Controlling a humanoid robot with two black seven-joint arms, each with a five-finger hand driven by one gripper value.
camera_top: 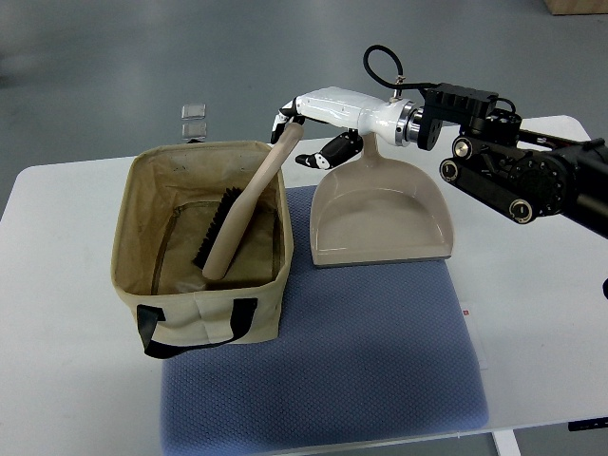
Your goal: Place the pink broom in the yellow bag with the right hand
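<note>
White surface (532, 313), blue mat (332, 380). Right hand (309, 133) fingers (285, 122) loosely curled at broom (242, 214) handle tip. Broom slants down-left from fingers into bag (204, 318); release next.

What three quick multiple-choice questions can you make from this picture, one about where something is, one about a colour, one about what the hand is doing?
1. Where is the brush end of the broom?
A. Inside the bag
B. On the dustpan
C. On the bare table

2. What colour is the mat?
A. Red
B. Blue
C. Green

3. What is the right hand doing?
A. Resting flat on the mat
B. Lifting the dustpan
C. At the top of the broom handle

Answers: 1 A, the bristles sit down inside the bag. 2 B, the mat is blue. 3 C, its fingers are by the handle's top end, beside the dustpan.
</note>
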